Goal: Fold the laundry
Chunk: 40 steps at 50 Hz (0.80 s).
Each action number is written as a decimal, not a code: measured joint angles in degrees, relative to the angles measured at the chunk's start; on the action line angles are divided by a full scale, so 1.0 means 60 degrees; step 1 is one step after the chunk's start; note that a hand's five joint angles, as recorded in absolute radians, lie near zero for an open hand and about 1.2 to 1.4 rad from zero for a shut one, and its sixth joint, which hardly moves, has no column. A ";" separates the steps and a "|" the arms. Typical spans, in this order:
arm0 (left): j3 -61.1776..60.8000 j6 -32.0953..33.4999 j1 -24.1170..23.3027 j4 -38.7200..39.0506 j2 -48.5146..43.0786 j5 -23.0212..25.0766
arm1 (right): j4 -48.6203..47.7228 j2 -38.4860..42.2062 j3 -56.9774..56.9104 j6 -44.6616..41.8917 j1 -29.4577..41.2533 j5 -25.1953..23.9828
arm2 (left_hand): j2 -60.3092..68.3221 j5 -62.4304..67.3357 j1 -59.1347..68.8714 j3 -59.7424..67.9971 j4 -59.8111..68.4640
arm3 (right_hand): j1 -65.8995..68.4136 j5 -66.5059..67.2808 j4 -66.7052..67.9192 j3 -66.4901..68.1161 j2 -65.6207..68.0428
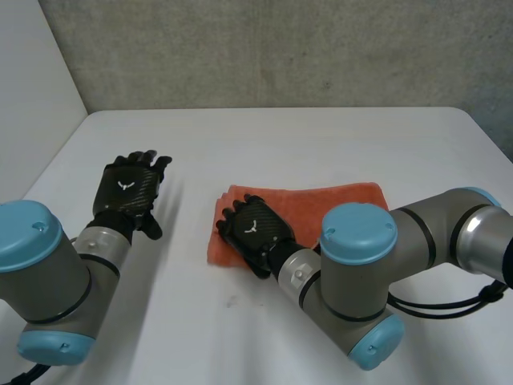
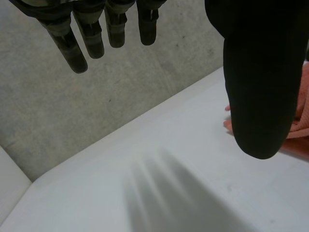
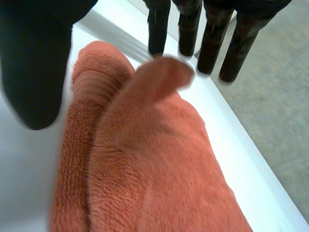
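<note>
Right of centre on the table (image 1: 280,136): folded orange towel (image 1: 337,200) lying flat | right hand (image 1: 258,228) over its left end, fingers (image 3: 187,29) straight, gripping nothing, likely pressing the fold; raised flap may touch them | left hand (image 1: 128,188) well aside and moving, likewise straight and empty

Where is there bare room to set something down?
Bare table lies behind the towel up to the far edge, and between the left robot hand and the towel. It is crowded at the towel's end under the right robot hand.
</note>
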 measured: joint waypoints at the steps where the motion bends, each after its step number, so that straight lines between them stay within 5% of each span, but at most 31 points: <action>1: 0.0026 0.0000 -0.0048 0.0000 0.0003 0.0014 | 0.0120 -0.0204 0.0054 0.0189 -0.0078 0.0248 | 0.0000 0.0000 0.0000 0.0000 0.0000 | -0.0866 -0.1080 -0.1242 -0.1246 -0.1038; 13: 0.1241 0.0018 -0.1143 0.0084 -0.0261 0.0068 | 0.0560 -0.2575 0.1738 0.2686 -0.2688 0.0950 | 0.0000 0.0000 -0.0001 0.0000 0.0000 | -0.1076 -0.1345 -0.1491 -0.1685 -0.1409; 21: 0.2115 0.0027 -0.2002 0.0098 -0.0855 0.0021 | 0.0779 -0.2867 0.3297 0.2384 -0.4193 0.0852 | 0.0000 0.0000 0.0000 0.0000 0.0000 | -0.1038 -0.1232 -0.1386 -0.1401 -0.1164; 27: 0.2288 0.0037 -0.2350 0.0093 -0.1043 -0.0009 | 0.0488 -0.2409 0.3869 0.1085 -0.5133 0.0825 | 0.0000 0.0000 0.0000 0.0000 0.0000 | 0.4224 0.4190 0.4392 0.4409 0.4785; 28: 0.2246 0.0040 -0.2365 0.0083 -0.1018 -0.0016 | 0.0265 -0.2295 0.3836 0.0780 -0.5256 0.0827 | 0.0000 0.0000 0.0000 0.0000 0.0000 | 0.5155 0.6462 0.7006 0.6973 0.7337; 33: 0.2025 0.0037 -0.2304 0.0055 -0.0817 -0.0045 | -0.0354 -0.2236 0.3420 0.0413 -0.5195 0.0849 | 0.0000 0.0002 0.0000 0.0000 0.0000 | 0.5257 0.6925 0.7605 0.7522 0.7768; 40: 0.1679 0.0017 -0.2137 -0.0004 -0.0171 -0.0338 | -0.0715 -0.2182 0.1379 0.0635 -0.2838 0.0928 | 0.0000 0.0002 0.0000 0.0000 0.0000 | 0.5383 0.7192 0.7610 0.7536 0.7768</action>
